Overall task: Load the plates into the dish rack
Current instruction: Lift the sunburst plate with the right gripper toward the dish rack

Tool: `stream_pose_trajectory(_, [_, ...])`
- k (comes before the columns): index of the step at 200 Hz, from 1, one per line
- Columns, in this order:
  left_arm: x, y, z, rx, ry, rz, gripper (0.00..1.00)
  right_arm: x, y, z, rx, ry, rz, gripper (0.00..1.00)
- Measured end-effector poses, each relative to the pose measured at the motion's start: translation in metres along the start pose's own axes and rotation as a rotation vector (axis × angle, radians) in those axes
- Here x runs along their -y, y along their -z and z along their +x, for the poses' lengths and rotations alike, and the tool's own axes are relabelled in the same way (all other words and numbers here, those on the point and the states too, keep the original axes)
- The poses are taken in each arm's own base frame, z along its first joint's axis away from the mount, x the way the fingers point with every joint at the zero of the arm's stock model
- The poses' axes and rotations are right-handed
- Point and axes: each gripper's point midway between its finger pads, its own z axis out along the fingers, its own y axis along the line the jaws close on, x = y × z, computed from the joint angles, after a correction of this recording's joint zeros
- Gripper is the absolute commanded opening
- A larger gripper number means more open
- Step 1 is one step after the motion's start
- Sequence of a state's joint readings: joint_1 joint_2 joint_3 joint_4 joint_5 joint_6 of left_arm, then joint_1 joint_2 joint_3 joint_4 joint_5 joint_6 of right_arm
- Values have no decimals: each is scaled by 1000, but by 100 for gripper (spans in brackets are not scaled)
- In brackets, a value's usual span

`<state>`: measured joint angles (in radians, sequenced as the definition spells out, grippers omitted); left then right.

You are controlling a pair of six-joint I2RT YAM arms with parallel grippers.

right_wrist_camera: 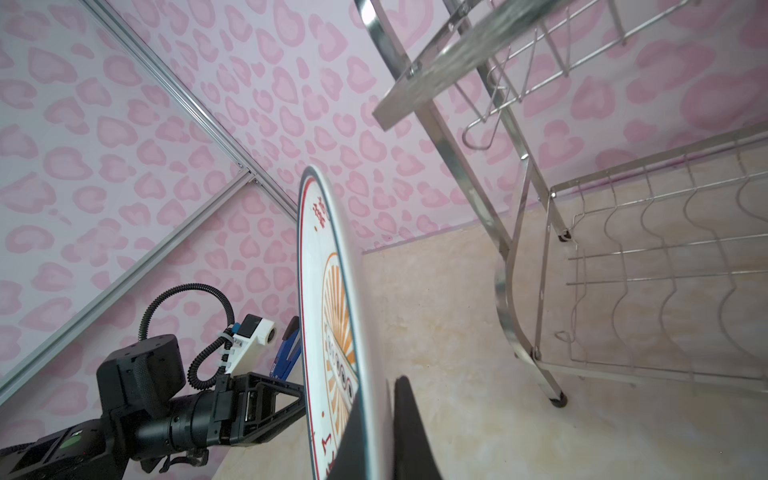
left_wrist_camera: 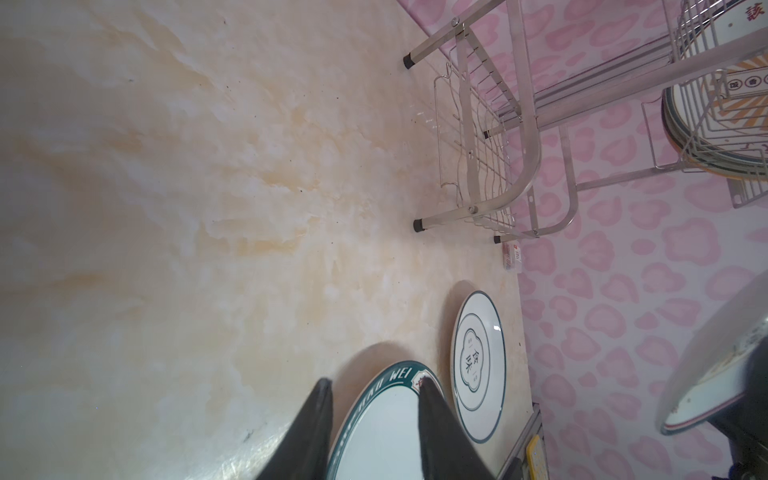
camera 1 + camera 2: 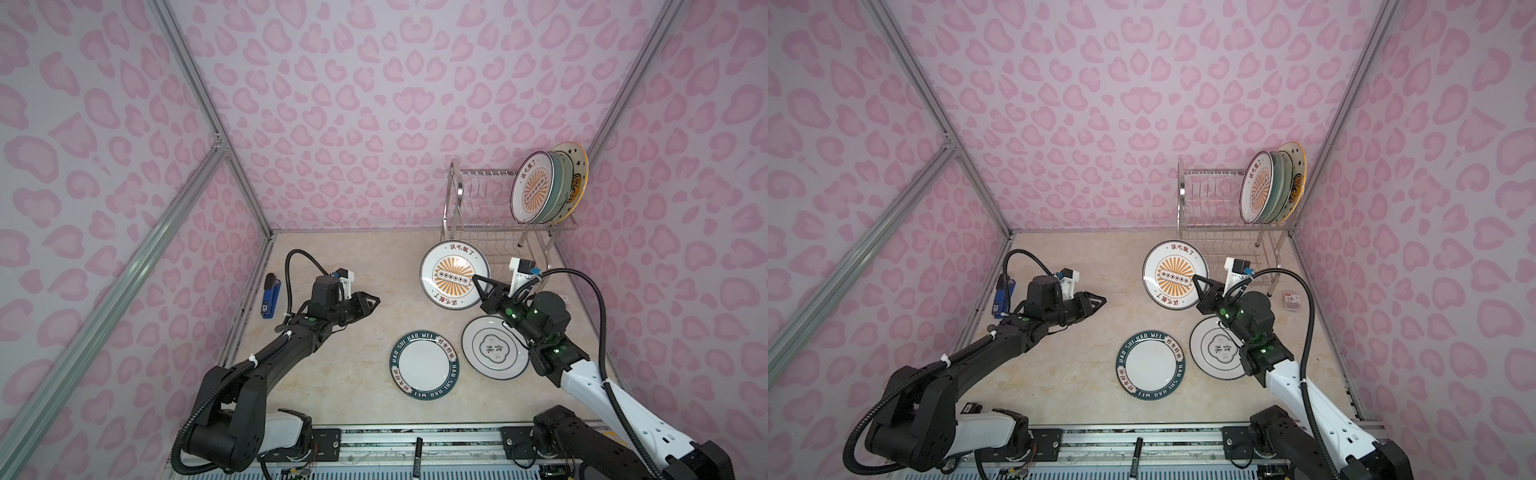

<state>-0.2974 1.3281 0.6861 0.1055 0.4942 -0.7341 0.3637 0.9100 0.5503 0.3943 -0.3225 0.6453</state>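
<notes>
At the desk's (image 3: 353, 257) far right corner stands the chrome wire dish rack (image 3: 482, 195). Its upper tier holds plates on edge, packed close: a sunburst plate (image 3: 534, 187) in front, pale plates (image 3: 559, 187) behind it, a starred orange-rimmed plate (image 3: 579, 174) last. My right claw (image 3: 477, 282) pinches the rim of a second sunburst plate (image 3: 451, 274), raised and tilted before the rack's lower tier, with red Chinese characters round its border. My left claw (image 3: 374, 300) hangs spread and empty. Flat near the front edge lie a glossy lettered plate (image 3: 424, 371), HAO SHI HAO WEI on dark teal, and just beside it a white plate (image 3: 492, 349) with a 食味 emblem.
</notes>
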Motion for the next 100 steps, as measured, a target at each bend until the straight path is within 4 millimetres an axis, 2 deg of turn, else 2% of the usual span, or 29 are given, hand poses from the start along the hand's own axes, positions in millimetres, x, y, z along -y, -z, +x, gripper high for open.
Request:
stream_pose_trajectory(57, [1, -1, 0, -4, 0, 5, 37, -18, 19, -44, 76, 85, -18, 0])
stream_pose_trajectory(100, [5, 0, -4, 2, -6, 12, 37, -30, 29, -86, 151, 158, -4, 0])
